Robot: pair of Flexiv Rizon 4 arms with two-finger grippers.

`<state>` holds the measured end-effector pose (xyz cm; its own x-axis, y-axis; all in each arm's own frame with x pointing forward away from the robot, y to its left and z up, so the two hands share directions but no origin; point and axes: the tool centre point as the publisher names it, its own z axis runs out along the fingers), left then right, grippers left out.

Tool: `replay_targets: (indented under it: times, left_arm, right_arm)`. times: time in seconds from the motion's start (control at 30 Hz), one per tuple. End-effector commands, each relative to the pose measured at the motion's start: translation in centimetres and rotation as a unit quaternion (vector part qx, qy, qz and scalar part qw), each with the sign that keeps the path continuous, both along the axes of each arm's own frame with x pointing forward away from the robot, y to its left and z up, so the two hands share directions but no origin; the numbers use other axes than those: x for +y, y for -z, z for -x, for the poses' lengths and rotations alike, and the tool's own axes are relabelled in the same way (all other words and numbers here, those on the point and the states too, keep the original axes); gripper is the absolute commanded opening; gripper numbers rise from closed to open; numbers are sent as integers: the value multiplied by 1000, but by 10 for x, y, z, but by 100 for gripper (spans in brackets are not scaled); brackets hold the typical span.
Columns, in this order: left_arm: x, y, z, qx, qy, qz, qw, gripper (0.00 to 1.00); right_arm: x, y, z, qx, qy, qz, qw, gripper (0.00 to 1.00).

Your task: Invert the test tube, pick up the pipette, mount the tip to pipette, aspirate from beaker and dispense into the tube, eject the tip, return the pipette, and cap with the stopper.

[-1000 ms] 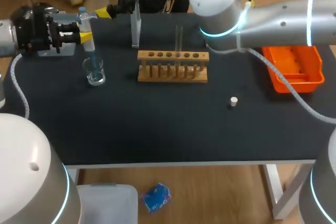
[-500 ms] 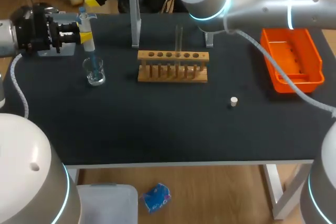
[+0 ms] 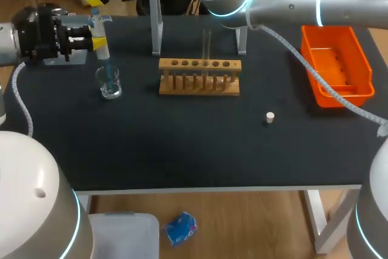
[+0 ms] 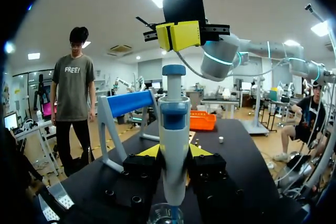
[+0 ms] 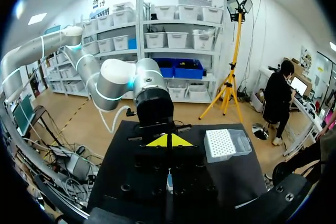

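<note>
Head view over a dark table: at the far left, the pipette (image 3: 103, 53) is held upright by the left gripper (image 3: 97, 42). Its yellow-tipped fingers are clamped on the barrel from both sides, and the pipette's tip is lowered into the small glass beaker (image 3: 110, 84). The right arm is stretched across the far edge. In the left wrist view the right gripper (image 4: 179, 36) is seen just above the plunger button, apart from it, fingers pressed together. Further right, a test tube (image 3: 207, 40) is stood in the wooden rack (image 3: 199, 83), and the white stopper (image 3: 270, 117) is lying nearer. The pipette is judged light, rigid and smooth, best gripped at mid-barrel, with the plunger pushed straight down. The beaker is judged light and breakable, easily tipped by a sideways drag.
</note>
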<state>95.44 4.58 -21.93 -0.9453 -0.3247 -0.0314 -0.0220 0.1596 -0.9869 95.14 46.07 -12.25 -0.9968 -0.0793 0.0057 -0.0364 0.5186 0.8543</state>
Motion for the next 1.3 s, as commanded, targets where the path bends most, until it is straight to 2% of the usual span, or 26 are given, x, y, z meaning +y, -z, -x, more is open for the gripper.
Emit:
replay_targets:
  times: [0.03, 0.53, 1.3]
  left_arm:
    - [0, 0, 0, 0, 0, 0, 1000, 0]
    - [0, 0, 0, 0, 0, 0, 1000, 0]
    - [0, 0, 0, 0, 0, 0, 1000, 0]
  right_arm:
    - [3, 0, -3, 2, -2, 12, 1000, 0]
    - [-5, 8, -3, 13, 6, 15, 1000, 0]
    - [-1, 20, -4, 24, -1, 30, 999, 0]
